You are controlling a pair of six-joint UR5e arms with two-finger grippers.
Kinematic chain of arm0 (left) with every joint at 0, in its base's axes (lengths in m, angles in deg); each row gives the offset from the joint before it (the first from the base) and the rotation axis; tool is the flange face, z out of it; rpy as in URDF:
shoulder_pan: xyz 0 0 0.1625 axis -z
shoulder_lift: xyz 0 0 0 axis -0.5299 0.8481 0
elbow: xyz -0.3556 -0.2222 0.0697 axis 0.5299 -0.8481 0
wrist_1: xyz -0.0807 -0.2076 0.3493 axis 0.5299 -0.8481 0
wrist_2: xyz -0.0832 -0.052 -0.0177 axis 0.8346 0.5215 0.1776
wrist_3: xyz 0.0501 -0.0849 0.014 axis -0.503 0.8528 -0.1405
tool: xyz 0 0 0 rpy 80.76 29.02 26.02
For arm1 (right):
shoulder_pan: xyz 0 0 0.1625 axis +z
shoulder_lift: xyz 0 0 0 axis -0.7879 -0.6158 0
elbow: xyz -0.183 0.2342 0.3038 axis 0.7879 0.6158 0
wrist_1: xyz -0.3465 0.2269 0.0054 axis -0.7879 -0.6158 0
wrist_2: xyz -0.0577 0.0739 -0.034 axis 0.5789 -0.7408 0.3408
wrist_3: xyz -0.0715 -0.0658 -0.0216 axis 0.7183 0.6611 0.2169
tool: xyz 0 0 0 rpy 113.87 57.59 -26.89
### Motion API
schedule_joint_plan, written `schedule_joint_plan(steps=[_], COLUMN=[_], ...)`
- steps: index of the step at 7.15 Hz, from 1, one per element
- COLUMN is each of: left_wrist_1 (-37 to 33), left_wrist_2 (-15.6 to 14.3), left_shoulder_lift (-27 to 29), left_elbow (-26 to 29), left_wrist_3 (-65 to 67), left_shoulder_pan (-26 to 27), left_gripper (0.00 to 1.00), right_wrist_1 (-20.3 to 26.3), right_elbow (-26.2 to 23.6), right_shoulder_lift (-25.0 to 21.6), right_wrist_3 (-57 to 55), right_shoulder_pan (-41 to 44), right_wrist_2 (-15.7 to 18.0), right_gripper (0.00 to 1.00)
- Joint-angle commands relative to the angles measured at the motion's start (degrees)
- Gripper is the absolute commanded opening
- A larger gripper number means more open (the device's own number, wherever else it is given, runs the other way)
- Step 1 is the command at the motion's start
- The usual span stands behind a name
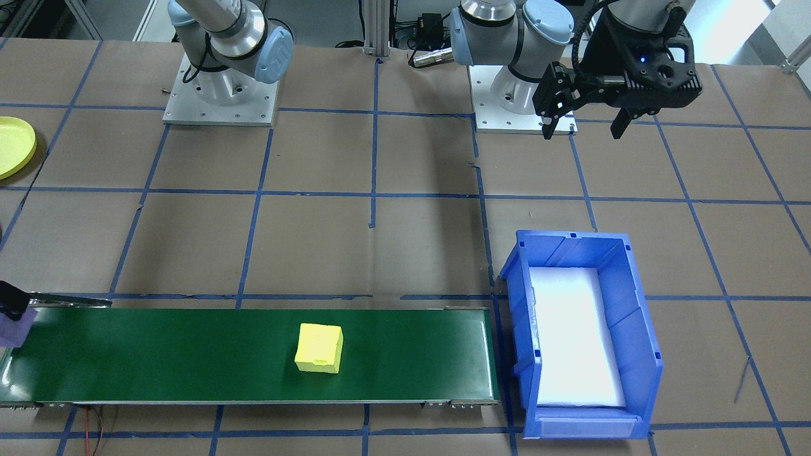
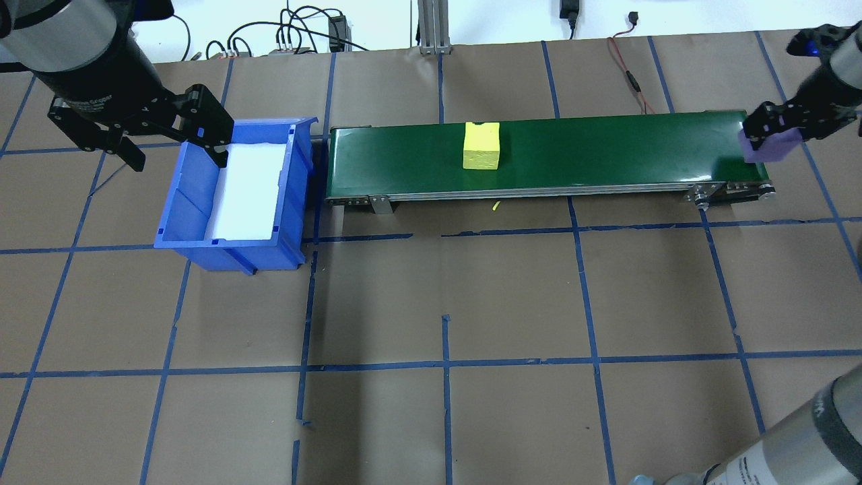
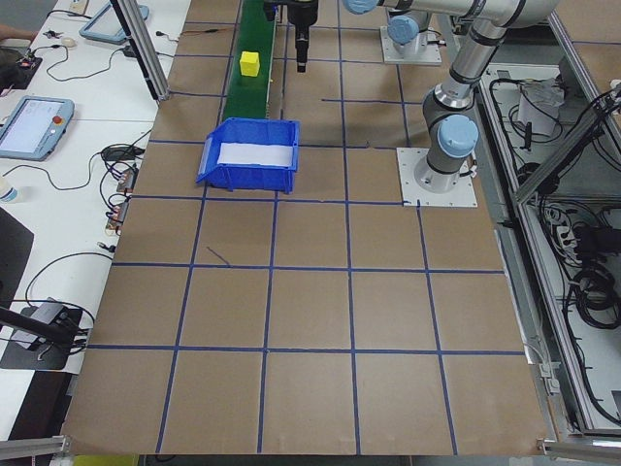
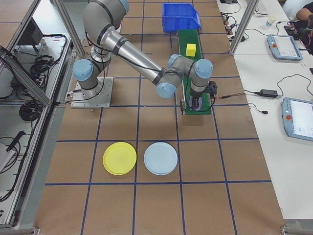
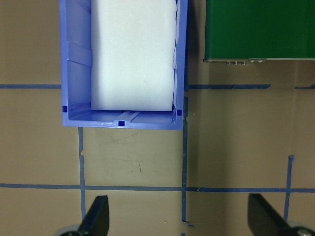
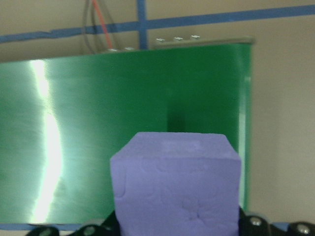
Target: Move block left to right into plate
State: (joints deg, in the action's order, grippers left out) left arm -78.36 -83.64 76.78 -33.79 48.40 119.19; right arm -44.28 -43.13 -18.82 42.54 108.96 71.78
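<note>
Overhead, the right end effector (image 2: 774, 138) reaches to the far right end of the green conveyor belt (image 2: 606, 155), pinching a purple foam block (image 2: 768, 147) just above the belt surface. The left end effector (image 2: 172, 145) hovers with fingers spread wide beside the blue bin (image 2: 236, 242), which holds only a white foam liner (image 2: 249, 188). A yellow foam block (image 2: 481, 145) sits mid-belt. The yellow plate (image 4: 120, 158) lies on the tabletop (image 4: 195, 196) beside a pale blue plate (image 4: 160, 158), well apart from the belt.
</note>
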Motion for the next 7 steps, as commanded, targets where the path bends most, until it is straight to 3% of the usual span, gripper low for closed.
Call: schedule_joint_plan(steps=[1, 3, 5, 6, 7], left_wrist_1=[0.0, 0.0, -0.1, -0.1, 0.0], left_wrist_2=[0.0, -0.1, -0.2, -0.2, -0.1], left_shoulder_lift=[0.0, 0.0, 0.0, 0.0, 0.0], left_elbow=[-0.1, 0.0, 0.0, 0.1, 0.0], left_wrist_3=[0.3, 0.6, 0.3, 0.4, 0.5], left_shoulder_pan=[0.2, 0.3, 0.0, 0.0, 0.0], left_gripper=[1.0, 1.0, 1.0, 1.0, 1.0], right_wrist_1=[0.3, 0.2, 0.1, 0.1, -0.1], right_elbow=[-1.4, -1.8, -2.2, -2.6, -2.7], right_shoulder_lift=[0.6, 2.9, 5.6, 6.0, 6.1], right_wrist_3=[16.9, 28.8, 31.0, 30.8, 30.7], right_shoulder_pan=[-12.4, -22.6, -27.6, -27.9, -28.1], right_wrist_2=[1.8, 1.9, 2.1, 2.2, 1.9], right_gripper=[0.23, 0.26, 0.31, 0.45, 0.75])
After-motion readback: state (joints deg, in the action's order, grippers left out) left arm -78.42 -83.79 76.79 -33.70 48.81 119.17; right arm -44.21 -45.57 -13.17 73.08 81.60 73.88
